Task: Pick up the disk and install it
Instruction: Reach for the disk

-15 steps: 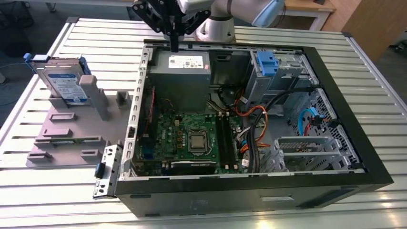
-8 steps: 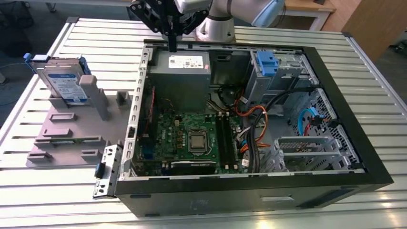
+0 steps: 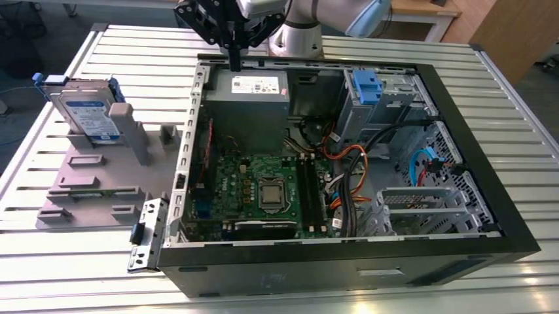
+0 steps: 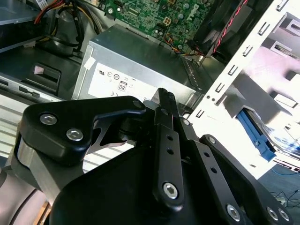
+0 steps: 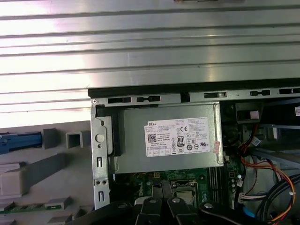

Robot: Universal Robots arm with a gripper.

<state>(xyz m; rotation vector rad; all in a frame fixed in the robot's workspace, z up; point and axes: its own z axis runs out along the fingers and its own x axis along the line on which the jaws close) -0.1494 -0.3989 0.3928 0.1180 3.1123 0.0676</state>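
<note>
The disk (image 3: 88, 112), a silver drive with a white-and-blue label in a blue carrier, stands upright in a slot of the grey fixture (image 3: 88, 176) on the exterior view's left, beside the open computer case (image 3: 349, 255). My gripper (image 3: 235, 65) hangs shut and holds nothing above the case's far wall, over the grey power supply (image 3: 247, 98), well away from the disk. In the second wrist view the closed fingers (image 4: 165, 96) point at the power supply (image 4: 140, 70), with the disk's blue carrier (image 4: 260, 138) off to one side. The first wrist view shows the carrier's blue edge (image 5: 18, 140).
The case lies open on a slatted metal table (image 3: 131, 46). Inside are a green motherboard (image 3: 262, 190), bundled cables (image 3: 349, 157), a grey drive bay with a fixed blue latch (image 3: 367, 85) and a metal cage (image 3: 419, 203). The fixture carries several empty slots.
</note>
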